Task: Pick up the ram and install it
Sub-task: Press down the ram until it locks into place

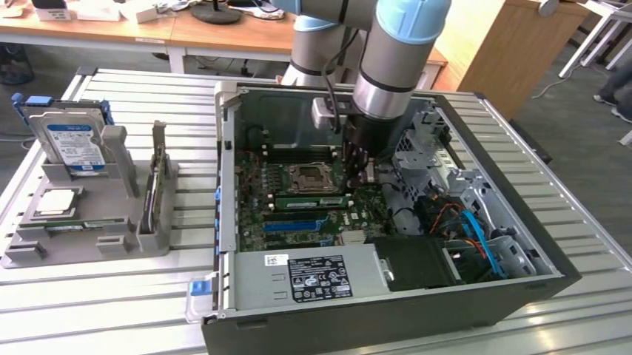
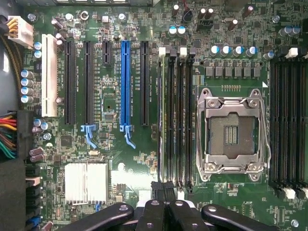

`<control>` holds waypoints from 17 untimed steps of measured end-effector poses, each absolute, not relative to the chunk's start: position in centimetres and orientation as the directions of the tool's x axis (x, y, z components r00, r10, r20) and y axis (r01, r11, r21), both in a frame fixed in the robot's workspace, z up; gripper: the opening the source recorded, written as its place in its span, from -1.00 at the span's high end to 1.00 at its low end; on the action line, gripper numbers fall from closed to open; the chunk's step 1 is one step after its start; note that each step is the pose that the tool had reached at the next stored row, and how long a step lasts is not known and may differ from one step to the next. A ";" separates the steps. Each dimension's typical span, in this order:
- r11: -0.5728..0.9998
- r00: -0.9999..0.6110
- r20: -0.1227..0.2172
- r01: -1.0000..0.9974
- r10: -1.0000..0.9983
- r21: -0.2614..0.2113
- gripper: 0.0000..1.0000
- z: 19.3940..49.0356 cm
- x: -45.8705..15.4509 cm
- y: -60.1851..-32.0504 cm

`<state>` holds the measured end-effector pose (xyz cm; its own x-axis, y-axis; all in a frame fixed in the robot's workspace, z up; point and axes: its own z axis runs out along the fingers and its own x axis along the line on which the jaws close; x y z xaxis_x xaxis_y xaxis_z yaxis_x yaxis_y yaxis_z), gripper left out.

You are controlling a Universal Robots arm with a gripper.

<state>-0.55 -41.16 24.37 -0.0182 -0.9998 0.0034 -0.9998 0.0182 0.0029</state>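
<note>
While ram (image 1: pixel 311 200) stood edge-up on motherboard (image 1: pixel 259 222), just beside processor socket (image 1: pixel 308 177), gripper (image 1: pixel 357 176) hung at ram's end near socket. Fingers together, nothing clamped; likely posed to press stick home. Contact with ram: could not tell.

A slatted metal table (image 1: pixel 118 296) carries the load: an open computer case (image 1: pixel 395 310) sits at centre, and a grey parts holder (image 1: pixel 99 244) rests at nine o'clock.
</note>
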 end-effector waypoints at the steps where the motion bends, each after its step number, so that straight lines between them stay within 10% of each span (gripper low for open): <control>1: 0.018 -0.018 0.003 -1.000 -1.000 0.003 0.79 24.4 -0.5 -41.2; 17: 0.018 -0.018 0.003 -1.000 -1.000 0.003 0.79 23.6 -0.5 -41.2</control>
